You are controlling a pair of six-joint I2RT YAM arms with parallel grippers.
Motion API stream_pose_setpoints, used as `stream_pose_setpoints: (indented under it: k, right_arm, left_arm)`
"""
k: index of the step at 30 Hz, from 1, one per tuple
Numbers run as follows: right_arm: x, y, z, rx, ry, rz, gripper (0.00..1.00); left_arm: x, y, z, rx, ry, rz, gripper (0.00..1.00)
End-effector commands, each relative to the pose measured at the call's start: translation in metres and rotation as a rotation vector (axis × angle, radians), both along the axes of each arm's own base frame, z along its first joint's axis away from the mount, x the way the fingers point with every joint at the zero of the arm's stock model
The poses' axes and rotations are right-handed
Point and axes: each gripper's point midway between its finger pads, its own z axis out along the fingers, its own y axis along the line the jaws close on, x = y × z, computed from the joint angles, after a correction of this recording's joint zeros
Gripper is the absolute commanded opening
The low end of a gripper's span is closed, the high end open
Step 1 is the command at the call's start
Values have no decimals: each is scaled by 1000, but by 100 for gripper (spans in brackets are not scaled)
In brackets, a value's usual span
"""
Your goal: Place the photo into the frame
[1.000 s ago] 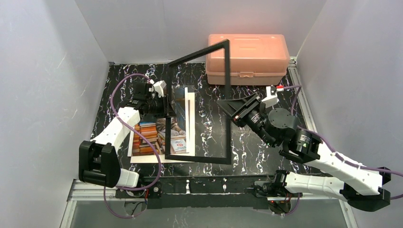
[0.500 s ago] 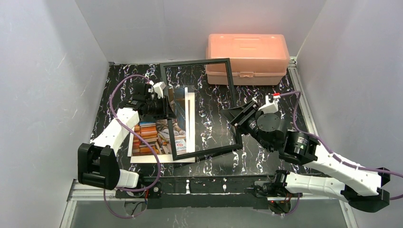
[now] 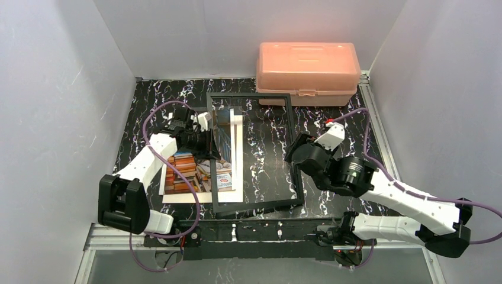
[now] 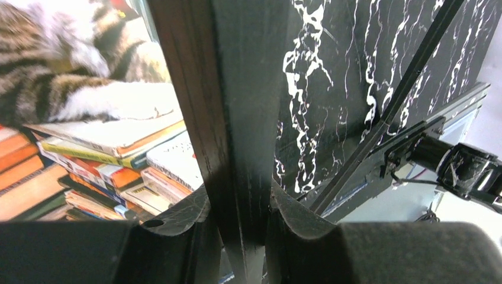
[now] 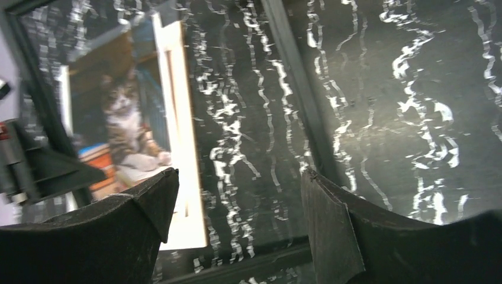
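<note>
The frame [image 3: 254,206], thin and black with a glass pane, lies low over the table, its left part over the photo [image 3: 186,174]. The photo, a cat among stacked books with a white border, lies face up on the table. My left gripper [image 3: 212,142] is shut on the frame's left edge [image 4: 243,118], which runs up between its fingers, with the photo [image 4: 89,118] beside it. My right gripper [image 3: 295,158] hangs open just above the frame's right edge [image 5: 296,94]. Nothing sits between its fingers [image 5: 160,195]. Through the glass this view shows the photo [image 5: 130,124].
A pink plastic box [image 3: 308,65] stands shut at the back right, close behind the frame's far edge. The table [image 3: 177,89] is black marble, with white walls on three sides. A metal rail [image 3: 260,231] runs along the near edge.
The frame has come down from a steep tilt to nearly flat over the photo. My right gripper has opened and let go of its right edge. The left grip stays.
</note>
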Motion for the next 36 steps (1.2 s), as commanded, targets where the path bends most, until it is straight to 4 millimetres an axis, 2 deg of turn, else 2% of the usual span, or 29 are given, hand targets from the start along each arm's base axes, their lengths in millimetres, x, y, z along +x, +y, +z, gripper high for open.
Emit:
stream_pose_setpoints:
  k: [1, 6, 9, 13, 17, 22, 24, 31, 34, 36]
  right_arm:
    - [17, -17, -21, -191, -11, -23, 84]
    - [44, -20, -62, -270, 122, 9, 84]
    - [52, -22, -77, -299, 162, 22, 85]
    - [60, -34, -89, -299, 193, -1, 85]
    - [64, -45, -94, -273, 200, -22, 85]
    - [68, -58, -98, -261, 224, -36, 86]
    - [69, -59, -98, -254, 227, -34, 86]
    - [71, -52, -104, -222, 239, -23, 86]
    - [69, -53, -112, -217, 255, -26, 86]
    - [67, -53, -116, -211, 260, -24, 86]
  left_arm:
    - [-16, -5, 4, 19, -11, -55, 6]
    - [-7, -19, -11, 69, 33, -35, 6]
    - [3, -28, -23, 94, 68, -16, 6]
    - [22, -42, -37, 81, 144, 45, 6]
    - [35, -68, -45, 26, 170, 64, 7]
    - [52, -90, -57, -28, 197, 117, 8]
    - [53, -99, -63, -35, 212, 117, 9]
    - [32, -141, -79, -4, 229, -40, 20]
    - [26, -145, -84, 77, 203, -128, 24]
    - [29, -143, -83, 114, 165, -153, 25]
